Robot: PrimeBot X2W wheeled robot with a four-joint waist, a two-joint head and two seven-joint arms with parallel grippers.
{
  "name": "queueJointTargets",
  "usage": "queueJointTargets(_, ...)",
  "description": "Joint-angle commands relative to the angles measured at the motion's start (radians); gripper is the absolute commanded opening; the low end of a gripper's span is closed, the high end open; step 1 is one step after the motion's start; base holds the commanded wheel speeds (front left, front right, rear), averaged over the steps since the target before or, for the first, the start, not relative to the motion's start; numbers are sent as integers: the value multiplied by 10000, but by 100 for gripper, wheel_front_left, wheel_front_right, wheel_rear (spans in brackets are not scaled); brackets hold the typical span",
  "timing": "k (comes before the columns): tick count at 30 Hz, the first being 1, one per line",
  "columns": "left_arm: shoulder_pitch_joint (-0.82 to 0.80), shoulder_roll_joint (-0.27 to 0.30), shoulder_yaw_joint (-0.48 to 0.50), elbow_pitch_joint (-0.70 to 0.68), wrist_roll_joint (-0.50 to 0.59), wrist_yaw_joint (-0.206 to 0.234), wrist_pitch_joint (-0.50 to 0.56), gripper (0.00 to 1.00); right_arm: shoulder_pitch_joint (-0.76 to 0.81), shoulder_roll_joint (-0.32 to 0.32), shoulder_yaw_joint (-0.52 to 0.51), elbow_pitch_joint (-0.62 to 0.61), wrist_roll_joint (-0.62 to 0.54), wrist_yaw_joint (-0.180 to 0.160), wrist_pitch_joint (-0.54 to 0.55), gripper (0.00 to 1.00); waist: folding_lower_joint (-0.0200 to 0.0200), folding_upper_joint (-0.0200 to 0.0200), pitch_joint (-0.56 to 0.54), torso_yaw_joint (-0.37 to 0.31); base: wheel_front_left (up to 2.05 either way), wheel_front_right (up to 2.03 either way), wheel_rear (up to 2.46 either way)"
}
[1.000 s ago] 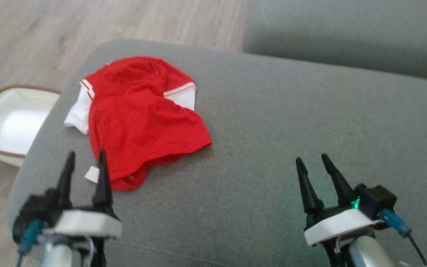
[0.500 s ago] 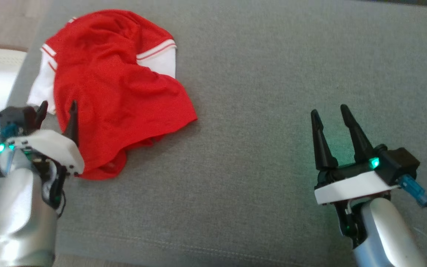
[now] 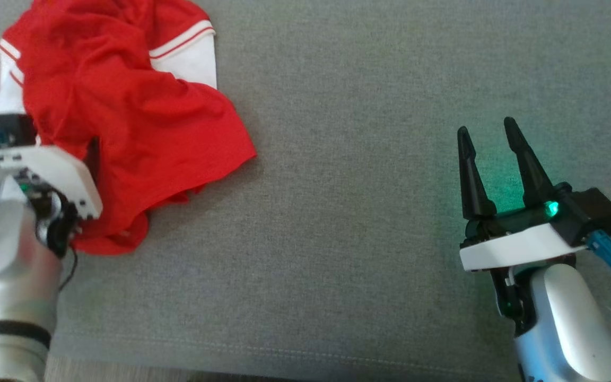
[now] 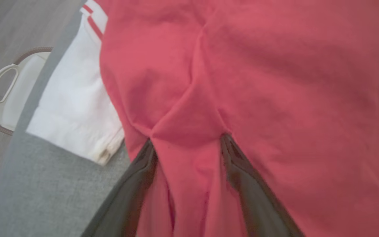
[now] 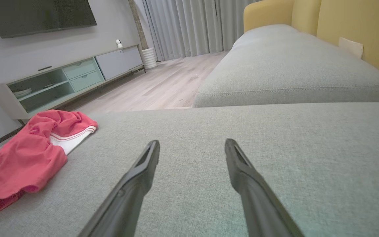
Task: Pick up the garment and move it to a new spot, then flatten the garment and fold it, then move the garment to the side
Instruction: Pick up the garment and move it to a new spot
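Note:
The garment (image 3: pixel 125 106), a red mesh shirt with white striped-trim sleeves, lies crumpled on the grey sofa cushion (image 3: pixel 364 212) at the upper left of the head view. My left gripper (image 3: pixel 61 140) is pushed into its near left edge. In the left wrist view the left gripper (image 4: pixel 188 139) stands open, its fingertips dug into the garment (image 4: pixel 275 82) with a raised fold of red cloth between them. My right gripper (image 3: pixel 486 126) hovers open over bare cushion far to the right. The right wrist view has the right gripper (image 5: pixel 192 142) wide apart and the garment (image 5: pixel 28 158) at left.
A white basket (image 4: pixel 2 95) with a brown rim sits on the wood floor just past the cushion's left edge. Beyond the gap of floor (image 5: pixel 150 89) lie another grey sofa seat (image 5: pixel 291 75) and a low TV cabinet (image 5: pixel 67 79). The cushion's front seam runs near my arms.
The head camera has tipped down and closer, shifting the whole picture. My left gripper has advanced from short of the garment's hem into the cloth. The right gripper stays open over the cushion.

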Motion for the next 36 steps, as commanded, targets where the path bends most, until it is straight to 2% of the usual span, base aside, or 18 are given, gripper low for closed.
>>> queueJointTargets(1, -295, 543, -25, 18, -227, -55, 196, 100, -209, 3, 238, -419, -98, -9, 58, 100, -1, 0, 182, -72, 0, 0, 0)
queueJointTargets(6, -453, 698, -782, 496, -1197, -57, 810, 100, -253, 3, 189, -619, -128, -9, 125, 100, -1, 0, 332, -202, 0, 0, 0)
queueJointTargets(7, -436, 760, -962, 628, -1584, -57, 961, 91, -250, 3, 185, -652, -116, -9, 129, 100, -1, 0, 334, -247, 0, 0, 0)
queueJointTargets(8, -421, 797, -1020, 676, -1762, -57, 979, 13, -243, 3, 185, -653, -110, -9, 124, 100, -1, 0, 316, -272, 0, 0, 0)
queueJointTargets(9, -400, 834, -1107, 681, -1898, -58, 932, 0, -232, 3, 175, -642, -100, -9, 112, 100, -1, 0, 284, -297, 0, 0, 0)
queueJointTargets(13, -346, 938, -1323, 550, -2251, -58, 479, 0, -199, 3, 142, -550, -29, -9, 46, 100, -1, 0, 104, -350, 0, 0, 0)
queueJointTargets(18, -410, 1137, -1536, 112, -2550, -58, -932, 0, -183, 3, 234, -288, 166, -9, -106, 100, -1, 0, -369, -469, 0, 0, 0)
queueJointTargets(25, -366, 1234, -2146, -1473, -3015, -59, -2747, 0, -115, 3, 358, 121, 531, -9, -349, 100, -1, 0, -1101, -769, 0, 0, 0)
queueJointTargets(32, -269, 1044, -2522, -3651, -3063, -51, -3338, 0, -38, 3, 487, 416, 817, -9, -531, 100, -1, 0, -1500, -1242, 0, 0, 0)
queueJointTargets(36, -271, 770, -2604, -4966, -2836, 122, -3424, 0, -83, 3, 603, 528, 961, -9, -612, 100, -1, 0, -1544, -1606, 0, 0, 0)
